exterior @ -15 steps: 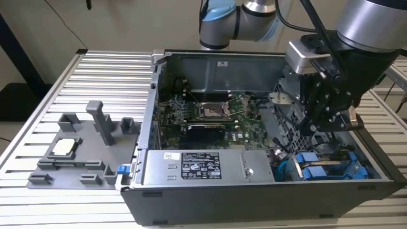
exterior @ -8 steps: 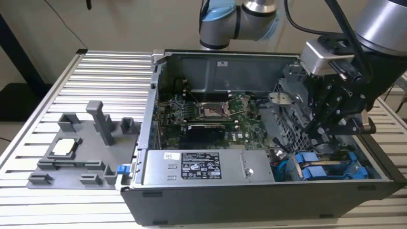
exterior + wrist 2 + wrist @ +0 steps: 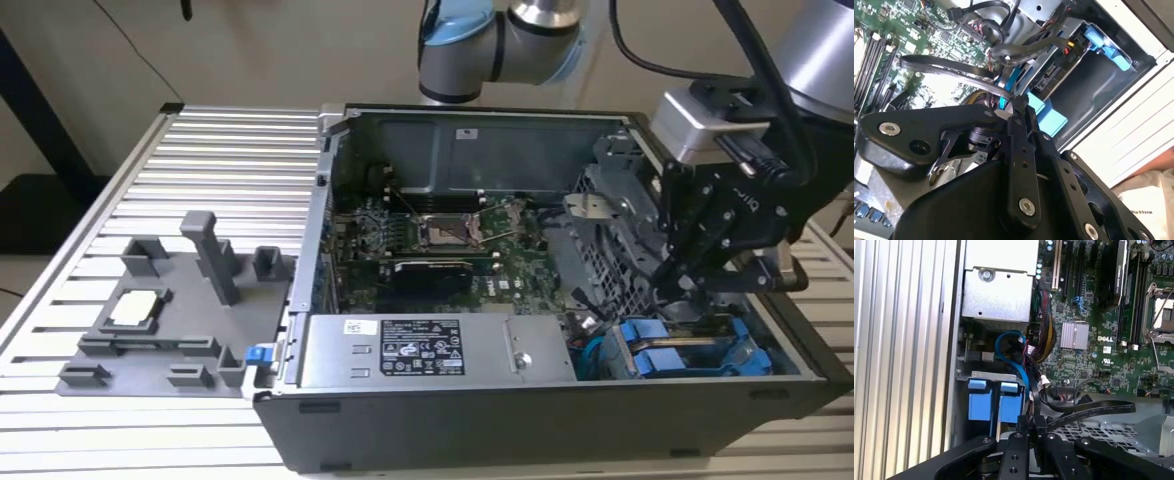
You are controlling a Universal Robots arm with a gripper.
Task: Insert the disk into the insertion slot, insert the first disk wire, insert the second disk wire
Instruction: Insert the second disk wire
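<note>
the black robot gripper point(image 3: 1026, 432) is sitting pinched narrow on a flat black cable point(image 3: 1089, 412) – hovering right by the blue-framed silver disk point(image 3: 1010, 407) that's sitting in the grey metal drive-cage slot point(image 3: 989, 376)

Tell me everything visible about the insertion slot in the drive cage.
The insertion slot is a narrow bay in a grey metal drive cage at the open computer case's corner, on the exterior view's right beside the power supply. Bright blue carrier ends fill it side by side. A blue cable curves above, and the gripper hangs just over it.

Robotics lab: opened PC case point(image 3: 534, 420) on aluminium bench point(image 3: 227, 160).
</note>
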